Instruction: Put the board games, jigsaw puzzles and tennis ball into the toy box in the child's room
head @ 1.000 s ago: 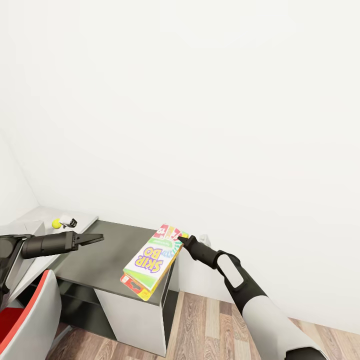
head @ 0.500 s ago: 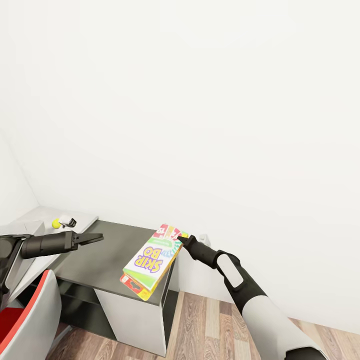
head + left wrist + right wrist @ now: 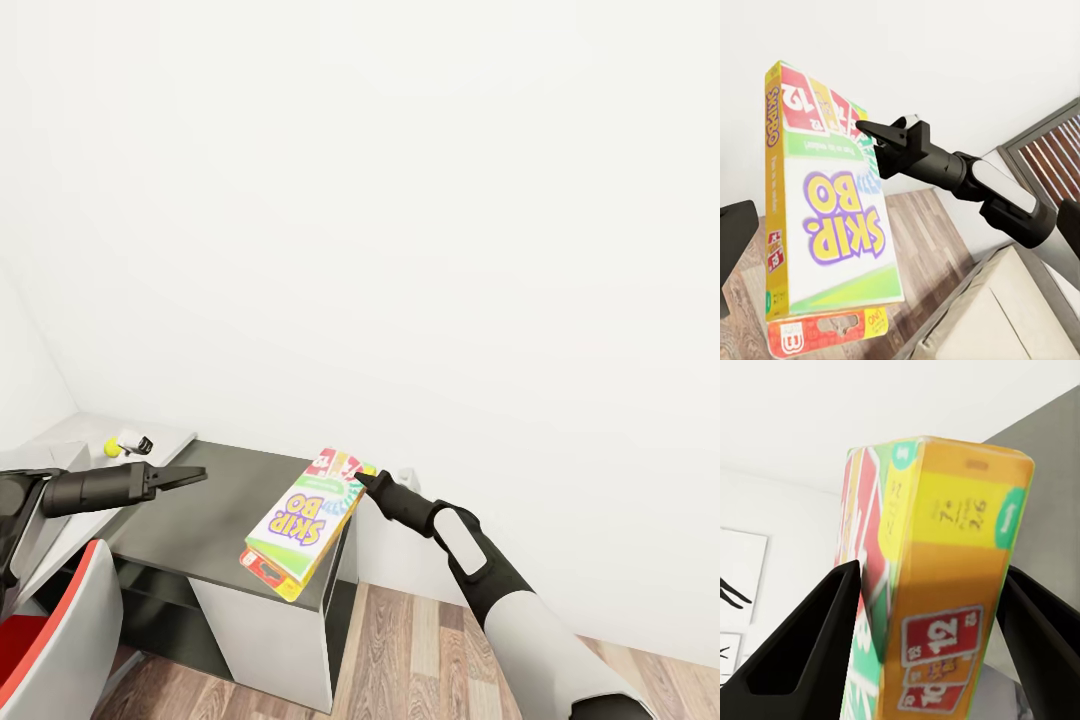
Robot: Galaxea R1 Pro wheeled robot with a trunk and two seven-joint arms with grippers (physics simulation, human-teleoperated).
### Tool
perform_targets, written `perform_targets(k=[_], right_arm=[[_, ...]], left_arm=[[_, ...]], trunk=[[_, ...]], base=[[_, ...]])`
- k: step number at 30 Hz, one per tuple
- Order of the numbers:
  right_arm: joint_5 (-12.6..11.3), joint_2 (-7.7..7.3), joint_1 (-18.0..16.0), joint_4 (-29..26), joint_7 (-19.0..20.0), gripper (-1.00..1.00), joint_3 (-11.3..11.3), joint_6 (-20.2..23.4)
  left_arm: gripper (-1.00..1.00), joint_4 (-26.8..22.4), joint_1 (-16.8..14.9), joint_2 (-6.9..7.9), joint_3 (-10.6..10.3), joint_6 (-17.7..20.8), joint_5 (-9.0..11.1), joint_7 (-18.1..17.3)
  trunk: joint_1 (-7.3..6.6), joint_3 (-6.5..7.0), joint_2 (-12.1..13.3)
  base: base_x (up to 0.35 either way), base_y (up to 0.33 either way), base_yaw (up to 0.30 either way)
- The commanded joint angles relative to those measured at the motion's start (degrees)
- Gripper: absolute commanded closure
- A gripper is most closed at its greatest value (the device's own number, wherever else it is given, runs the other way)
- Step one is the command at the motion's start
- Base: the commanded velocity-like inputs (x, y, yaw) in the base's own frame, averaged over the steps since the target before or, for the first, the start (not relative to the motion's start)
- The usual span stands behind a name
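Observation:
A board game (image 3: pixel 305 525), a green-edged box printed SKIP-BO with a red and yellow end, hangs tilted over the right end of a dark-topped cabinet. My right gripper (image 3: pixel 362 482) is shut on its far end; in the right wrist view the box (image 3: pixel 945 585) sits between both fingers (image 3: pixel 817 645). The left wrist view shows its cover (image 3: pixel 832 217) and the right arm behind it. My left gripper (image 3: pixel 190 475) is open over the cabinet's left part, a hand-width from the box. A yellow tennis ball (image 3: pixel 113 447) lies on the white table (image 3: pixel 60 440) at far left.
The low cabinet (image 3: pixel 220 500) with a dark grey top stands against the white wall, with wooden floor (image 3: pixel 420 650) to its right. A red and white chair (image 3: pixel 50 640) is at the lower left. A small white and black part of my left gripper shows beside the ball.

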Motion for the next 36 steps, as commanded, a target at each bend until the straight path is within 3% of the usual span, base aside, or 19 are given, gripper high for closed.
perform_targets(k=[1, 10, 14, 19, 26, 36], right_arm=[[-0.24, -0.01, -0.05, -0.01, 0.01, 1.0, 0.0, 0.23], [0.24, 0.11, -0.1, -0.08, -0.15, 1.0, 0.25, 0.34], [0.41, 0.22, -0.59, -0.55, -0.54, 1.0, 1.78, 0.58], [0.3, 0.31, -1.31, -7.1, -1.19, 1.0, 2.88, 1.36], [0.29, 0.32, -1.37, -13.34, -4.65, 1.0, 3.07, 4.41], [0.28, 0.65, -1.37, -14.79, -4.98, 1.0, 3.57, 4.46]], left_arm=[[-1.0, -0.01, -0.05, 0.02, -0.06, 0.61, -0.03, -0.23], [-1.0, 0.01, -0.05, 0.32, 0.18, 0.65, 0.11, -0.23], [-1.0, 0.07, -0.05, 0.64, 0.31, 0.74, 0.16, -0.23], [-1.0, 0.08, -0.05, 0.78, 0.56, 0.78, 0.15, -0.23], [-1.0, 0.14, -0.06, 0.83, 4.57, 0.65, 0.06, -0.23], [-1.0, 0.15, -0.05, 1.4, 4.82, 0.61, 0.1, -0.23]], trunk=[[0.04, -0.13, -0.13], [0.04, -0.13, -0.13], [0.04, -0.13, -0.13], [0.04, -0.12, -0.13], [0.04, -0.08, -0.13], [0.04, -0.08, -0.13]], base=[[0.0, 0.0, 0.0], [0.0, 0.0, 0.0], [0.0, 0.0, 0.0], [0.0, 0.0, 0.029], [0.0, 0.0, 0.128], [-0.013, 0.0, 0.004]])
